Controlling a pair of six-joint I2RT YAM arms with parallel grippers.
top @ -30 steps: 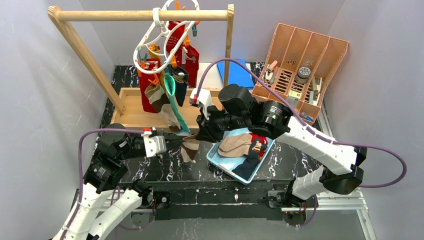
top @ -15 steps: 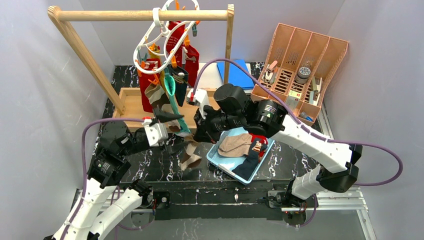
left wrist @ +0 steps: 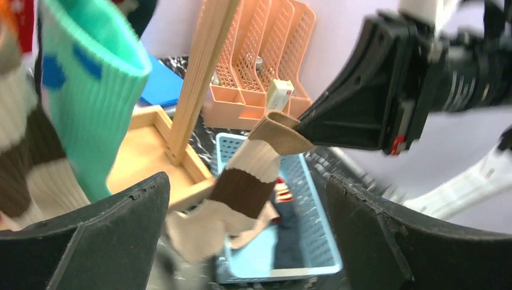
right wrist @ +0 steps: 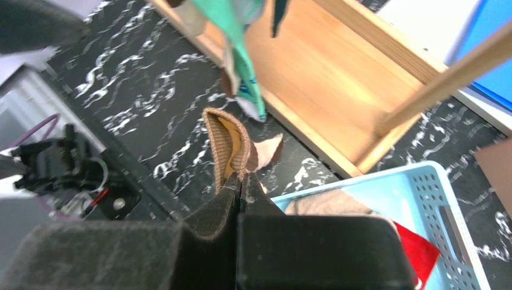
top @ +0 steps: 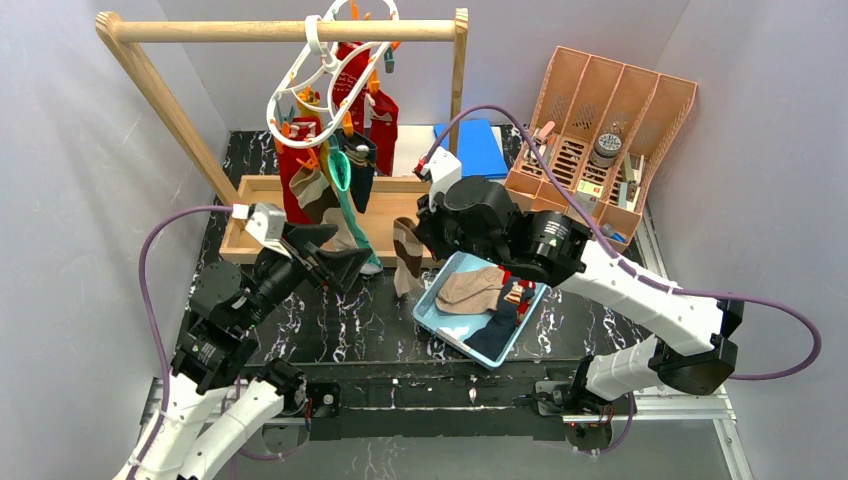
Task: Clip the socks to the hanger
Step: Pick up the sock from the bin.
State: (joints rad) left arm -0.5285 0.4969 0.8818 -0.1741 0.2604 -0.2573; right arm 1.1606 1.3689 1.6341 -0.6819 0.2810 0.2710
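The right pincer [top: 416, 230] pinches a stripy sock [top: 404, 262] hanging straight down; the hanger [top: 313, 40] is far left of it, nearer the wide-open left pincer [top: 328, 252]

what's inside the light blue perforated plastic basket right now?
A tan fabric sock, a red patterned sock and a navy sock lie piled in the light blue basket. Anything beneath them is covered.

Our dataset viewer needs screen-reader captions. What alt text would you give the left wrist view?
The right gripper pinches the cuff of a tan, brown and cream striped sock, which hangs in front of a blue basket. Black fingers of the open left gripper frame the bottom corners; a teal sock hangs at left.
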